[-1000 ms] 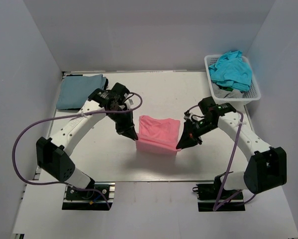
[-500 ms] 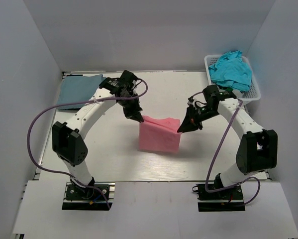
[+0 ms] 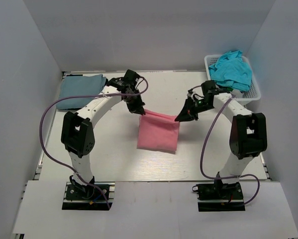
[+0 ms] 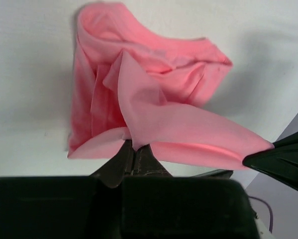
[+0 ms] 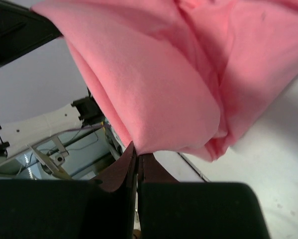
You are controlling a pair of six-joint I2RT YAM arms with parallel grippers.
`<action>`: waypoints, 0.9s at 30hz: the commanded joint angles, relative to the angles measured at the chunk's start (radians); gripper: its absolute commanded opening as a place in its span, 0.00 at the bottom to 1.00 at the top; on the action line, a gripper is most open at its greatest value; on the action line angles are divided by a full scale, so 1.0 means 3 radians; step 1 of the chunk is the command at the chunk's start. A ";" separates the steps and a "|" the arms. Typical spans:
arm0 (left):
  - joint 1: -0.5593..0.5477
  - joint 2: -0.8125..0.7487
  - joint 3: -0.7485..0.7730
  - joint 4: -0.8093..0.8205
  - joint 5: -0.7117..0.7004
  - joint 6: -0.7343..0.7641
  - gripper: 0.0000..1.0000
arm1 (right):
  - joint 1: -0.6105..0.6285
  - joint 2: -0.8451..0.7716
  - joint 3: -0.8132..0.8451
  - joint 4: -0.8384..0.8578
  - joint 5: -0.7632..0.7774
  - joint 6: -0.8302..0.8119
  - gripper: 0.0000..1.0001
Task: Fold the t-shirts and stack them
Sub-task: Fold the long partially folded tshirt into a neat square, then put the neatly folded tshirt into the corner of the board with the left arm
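Observation:
The salmon-pink t-shirt [image 3: 158, 133] lies partly folded at the table's middle, its far edge lifted between both grippers. My left gripper [image 3: 141, 112] is shut on the shirt's far left corner. My right gripper [image 3: 178, 118] is shut on the far right corner. The left wrist view shows the pink shirt [image 4: 153, 109] hanging in folds from the closed jaws. The right wrist view shows the same pink cloth [image 5: 153, 74] pinched at its edge. A folded grey-blue t-shirt [image 3: 79, 89] lies at the far left. A teal t-shirt [image 3: 232, 69] is heaped in the basket.
A white lattice basket [image 3: 255, 92] stands at the far right corner with a grey cloth [image 3: 228, 93] under the teal one. White walls close in the table on three sides. Purple cables loop from both arms.
Both grippers have carried the pink shirt's edge from the near side up and over toward the far side. The shirt now lies longer front to back, with its far edge held up.

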 commanded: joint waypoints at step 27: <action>0.0051 0.0030 -0.0175 0.1051 0.0089 0.0006 1.00 | 0.0126 -0.0113 -0.0024 0.1268 0.0809 0.0288 0.90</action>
